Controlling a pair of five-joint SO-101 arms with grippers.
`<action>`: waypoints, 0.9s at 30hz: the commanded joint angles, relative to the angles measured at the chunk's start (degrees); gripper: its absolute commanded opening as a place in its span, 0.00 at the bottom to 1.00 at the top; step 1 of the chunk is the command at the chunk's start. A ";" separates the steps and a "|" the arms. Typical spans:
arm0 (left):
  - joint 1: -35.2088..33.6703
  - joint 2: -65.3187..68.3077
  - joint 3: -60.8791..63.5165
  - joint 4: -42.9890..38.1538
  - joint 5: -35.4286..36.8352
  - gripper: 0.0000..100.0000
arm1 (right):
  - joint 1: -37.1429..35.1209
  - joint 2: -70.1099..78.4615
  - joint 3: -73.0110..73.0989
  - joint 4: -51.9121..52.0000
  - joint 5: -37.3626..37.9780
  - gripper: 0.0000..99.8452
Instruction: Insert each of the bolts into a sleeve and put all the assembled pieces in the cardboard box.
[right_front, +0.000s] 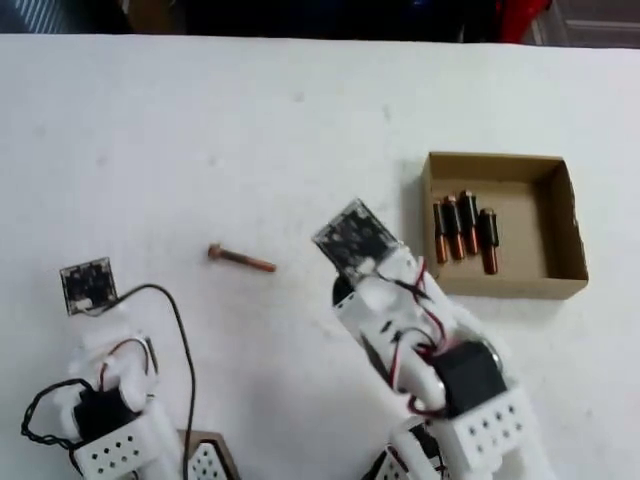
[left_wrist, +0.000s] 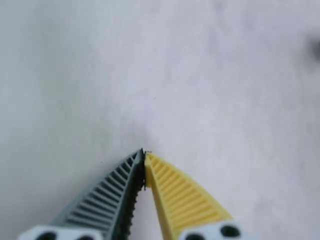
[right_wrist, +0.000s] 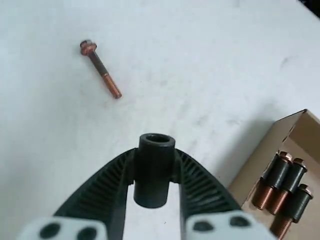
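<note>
The jaws of the right gripper are clamped on a black sleeve, gripping it round its middle with the open bore facing out. The jaws of the left gripper, one grey and one yellow, are pressed together tip to tip with nothing between them, over bare table.

In the high view the one loose bolt lies flat left of centre, between the two arms and well apart from both. The cardboard box sits at the right with four assembled pieces side by side on its floor. The right wrist view also takes in the bolt and a corner of the box.

This looks like the last pairing, with the sleeve in hand and its bolt not yet lifted. The next move probably falls to the left arm: part its jaws, take the bolt near the head, and bring the shank in line with the bore. The fit looks snug, so the two axes will need to agree closely.

The bolt is copper-coloured metal with a flanged head and a threaded, slender shank, so it may roll when nudged. The sleeve is a matte dark cylinder, thick-walled and smooth. Both grippers are ribbed plastic on their inner faces, which should bite well. The box is plain brown card, shallow and open-topped; the table is white and faintly scuffed
</note>
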 joint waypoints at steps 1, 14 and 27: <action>-0.13 -0.13 -5.19 0.44 -2.81 0.02 | -0.57 -4.53 1.76 -2.51 -0.97 0.02; 4.18 0.04 -20.92 8.97 -2.46 0.02 | -0.92 -10.68 17.85 -15.52 -1.49 0.02; 7.16 28.53 -39.21 8.53 0.62 0.02 | -0.57 -19.91 26.81 -21.05 -6.68 0.02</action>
